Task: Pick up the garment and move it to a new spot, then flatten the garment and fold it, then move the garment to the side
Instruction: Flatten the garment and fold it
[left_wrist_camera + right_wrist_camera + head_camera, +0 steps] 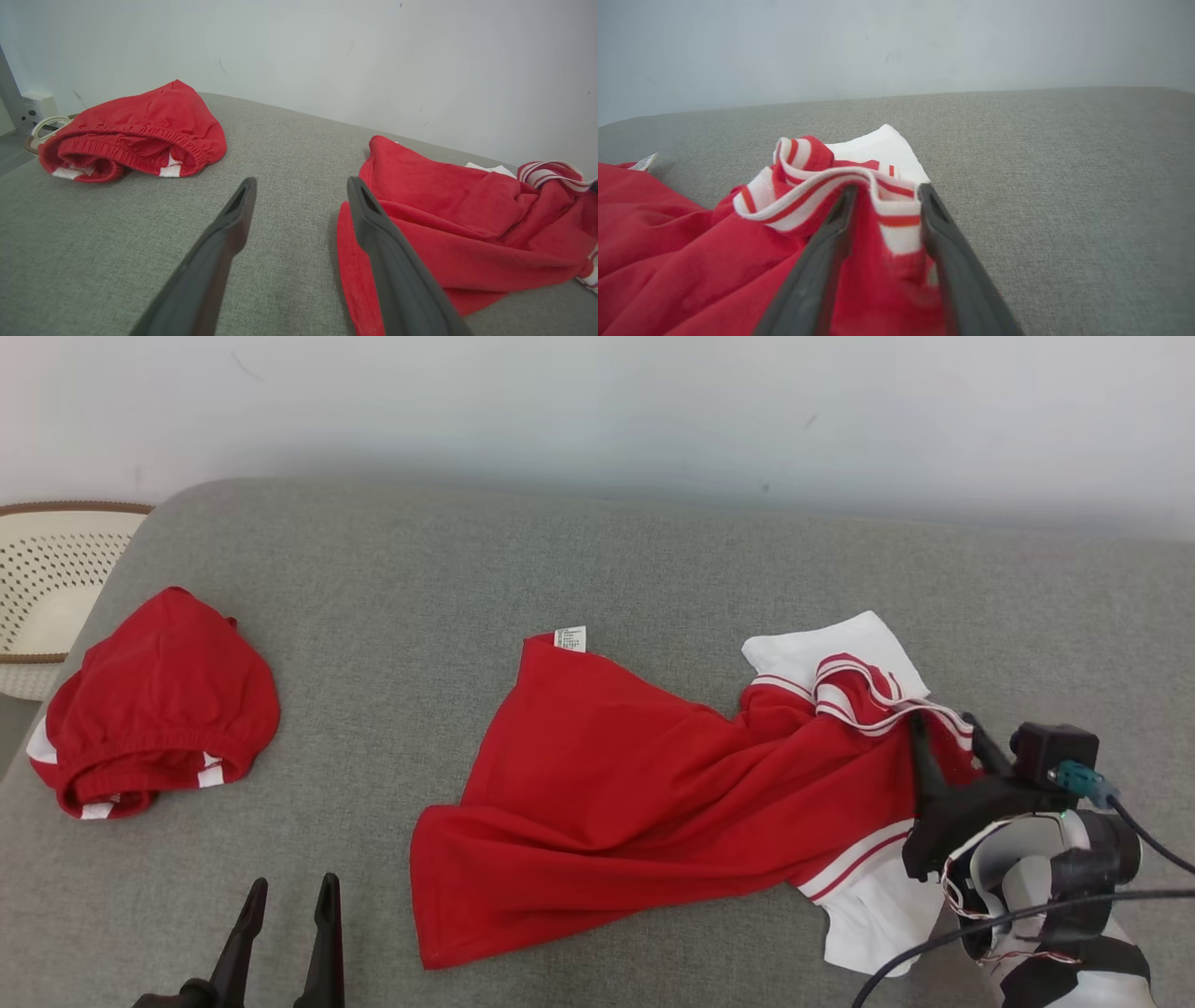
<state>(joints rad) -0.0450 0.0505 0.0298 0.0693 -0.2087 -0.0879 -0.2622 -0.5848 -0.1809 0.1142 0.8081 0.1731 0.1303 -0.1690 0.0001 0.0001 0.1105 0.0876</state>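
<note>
The garment [653,784] is a red shirt with white sleeves and a red-and-white striped collar, lying stretched and creased across the middle and right of the grey cushion [392,569]. My right gripper [945,723] is at the collar end. In the right wrist view its fingers [831,252] stand partly apart astride the raised collar [808,186], with red and striped cloth loose between them. My left gripper [291,887] rests open near the front edge, left of the shirt's hem [355,242], and holds nothing.
A bundled pair of red shorts [159,700] with white trim lies at the cushion's far left. A white perforated basket [47,569] stands beyond that left edge. A pale wall runs behind the cushion. Bare grey fabric lies between the shorts and the shirt.
</note>
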